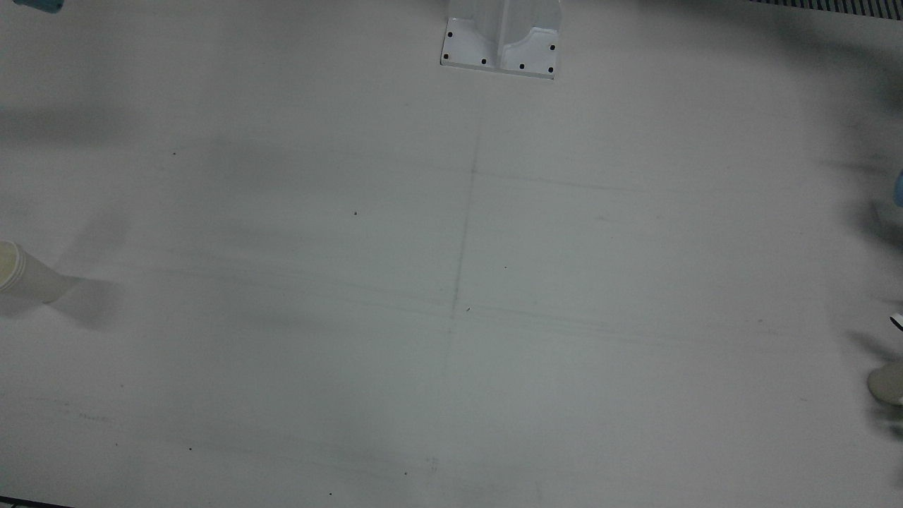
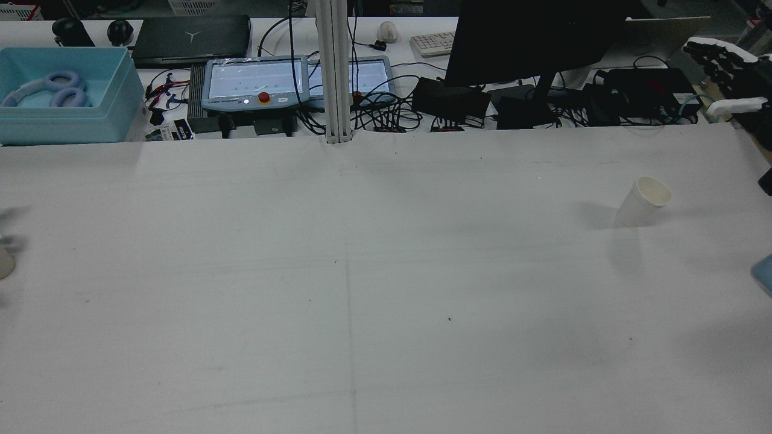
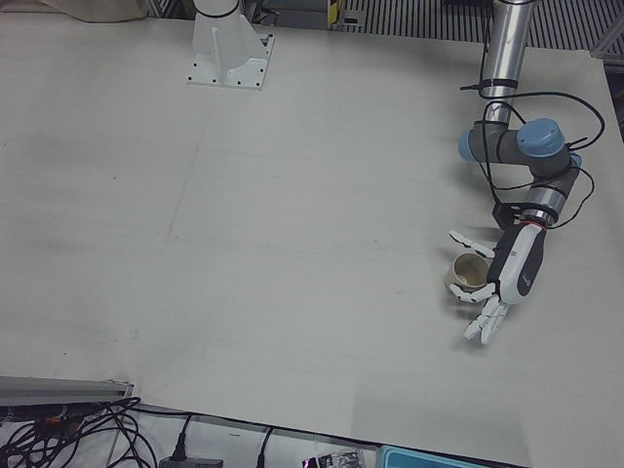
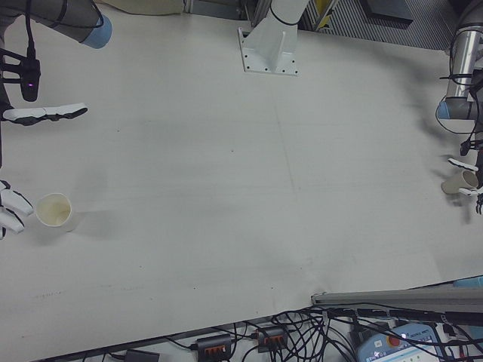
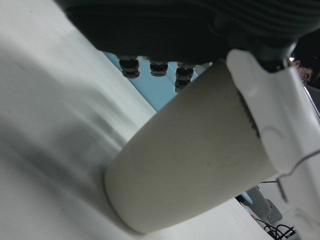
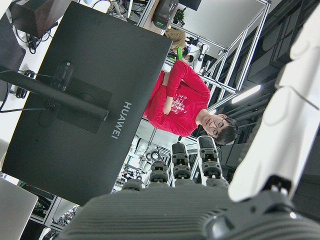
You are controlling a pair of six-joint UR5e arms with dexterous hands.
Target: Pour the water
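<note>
- Pale table [image 2: 386, 289], bare across the middle, a faint seam down its centre.
- Dark monitor [image 2: 531, 39] at the upper right of the rear view, behind the table's far edge.
- Blue bin [image 2: 66, 117] at the upper left of the rear view, holding lilac padded rings [image 2: 60, 87].
- Left arm [image 3: 517, 146] down the right side of the left-front view.
- Left hand [image 3: 512, 268] at the right of that view, low over the table, released: fingers straight and spread, thumb stretched out apart from them.
- Right hand [image 2: 724, 66] at the upper right edge of the rear view, likewise released, fingers apart; white fingertips [image 4: 13, 202] at the left edge of the right-front view.
- Left cup [image 3: 468, 273], paper, upright on the table between the left hand's thumb and fingers, close against the palm; in the left hand view, thumb seemingly against its wall. Inside shaded, contents impossible to tell.
- Right cup [image 4: 54, 211], paper, upright at the lower left of the right-front view, just beside the right hand's fingertips, untouched. Inside pale; water or not, impossible to tell.
</note>
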